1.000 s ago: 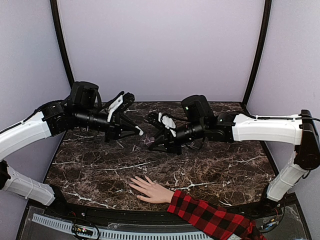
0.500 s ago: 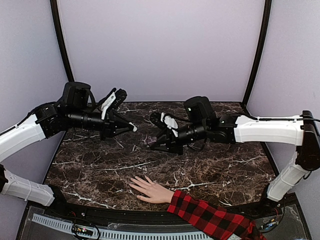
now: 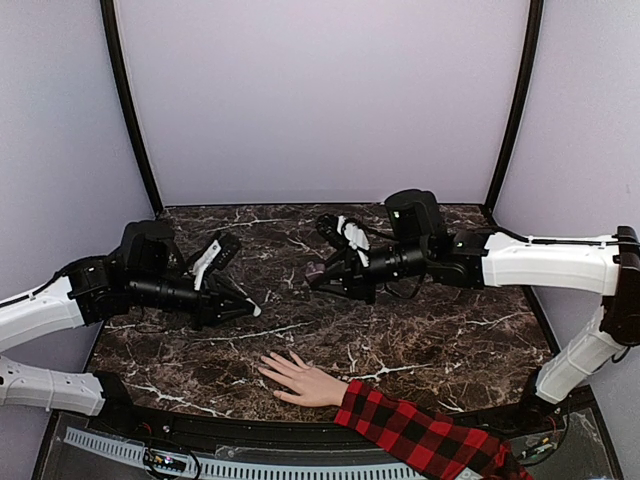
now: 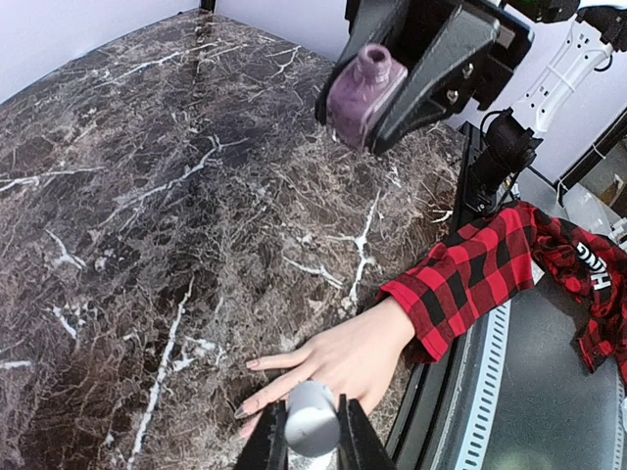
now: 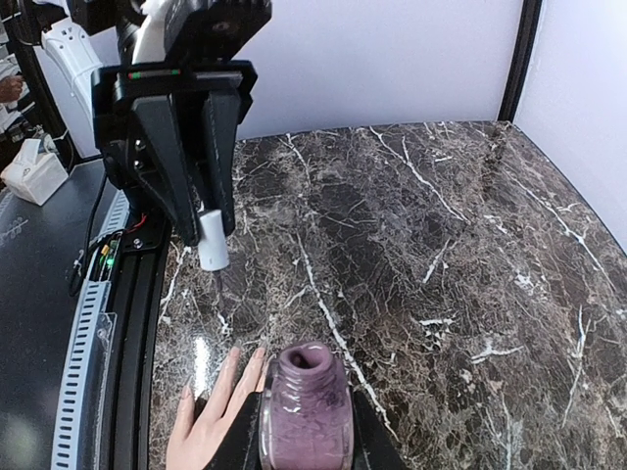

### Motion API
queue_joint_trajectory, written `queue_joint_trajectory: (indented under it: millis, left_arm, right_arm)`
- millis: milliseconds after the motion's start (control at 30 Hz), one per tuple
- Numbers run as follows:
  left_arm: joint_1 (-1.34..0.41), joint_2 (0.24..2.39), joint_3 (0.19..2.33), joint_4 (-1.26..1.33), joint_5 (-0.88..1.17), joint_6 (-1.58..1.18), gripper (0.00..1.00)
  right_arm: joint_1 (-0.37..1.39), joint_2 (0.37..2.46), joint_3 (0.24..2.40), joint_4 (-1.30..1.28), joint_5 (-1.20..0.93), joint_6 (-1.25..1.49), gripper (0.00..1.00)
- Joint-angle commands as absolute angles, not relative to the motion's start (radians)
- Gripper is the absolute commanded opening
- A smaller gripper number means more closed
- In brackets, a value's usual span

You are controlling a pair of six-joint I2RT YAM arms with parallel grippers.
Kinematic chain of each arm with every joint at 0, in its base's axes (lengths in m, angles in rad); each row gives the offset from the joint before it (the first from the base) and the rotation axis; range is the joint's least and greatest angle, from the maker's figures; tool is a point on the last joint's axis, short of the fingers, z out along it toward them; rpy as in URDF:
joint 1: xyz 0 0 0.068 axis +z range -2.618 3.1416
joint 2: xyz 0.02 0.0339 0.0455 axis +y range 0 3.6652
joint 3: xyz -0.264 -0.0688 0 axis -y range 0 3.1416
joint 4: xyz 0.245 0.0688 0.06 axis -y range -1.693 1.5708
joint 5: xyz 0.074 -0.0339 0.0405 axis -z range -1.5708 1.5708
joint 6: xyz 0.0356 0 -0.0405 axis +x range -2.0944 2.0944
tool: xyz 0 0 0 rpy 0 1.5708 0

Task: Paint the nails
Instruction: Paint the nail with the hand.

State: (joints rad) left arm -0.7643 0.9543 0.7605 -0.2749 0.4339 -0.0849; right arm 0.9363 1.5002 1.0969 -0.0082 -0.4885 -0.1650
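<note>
Step (est.): bottle is open, brush is heading for the hand, and no polish is showing on any nail.

- L gripper [image 4: 313, 446] is clamping white cap [image 4: 311, 419], hanging near mannequin hand [image 3: 300, 378], not touching.
- Hand is lying flat on table [image 3: 440, 330] at near edge, plaid sleeve [image 3: 420, 432] trailing R.
- R gripper [image 5: 306, 446] is gripping purple bottle [image 4: 361, 93] aloft, well apart.

Next: prob. calling for a slow descent onto the nails [image 4: 247, 405].

Count: 1 bottle, 1 cap, 1 hand, 5 fingers.

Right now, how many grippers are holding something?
2. The left gripper is shut on the white cap, raised at table left; the right gripper is shut on the open purple bottle, raised mid-table.
</note>
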Motion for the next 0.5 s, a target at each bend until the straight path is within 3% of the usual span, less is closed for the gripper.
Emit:
queue_joint_trajectory:
  millis: [0, 467]
  left_arm:
    - [-0.809, 0.921, 0.680, -0.201, 0.356, -0.164, 0.00]
    - [-1.065, 0.931, 0.595, -0.175, 0.072, -0.228, 0.00]
  right_arm:
    - [0.928, 1.471, 1.088, 0.046, -0.479, -0.152, 0.00]
    - [0.926, 1.463, 1.080, 0.043, -0.465, -0.155, 0.00]
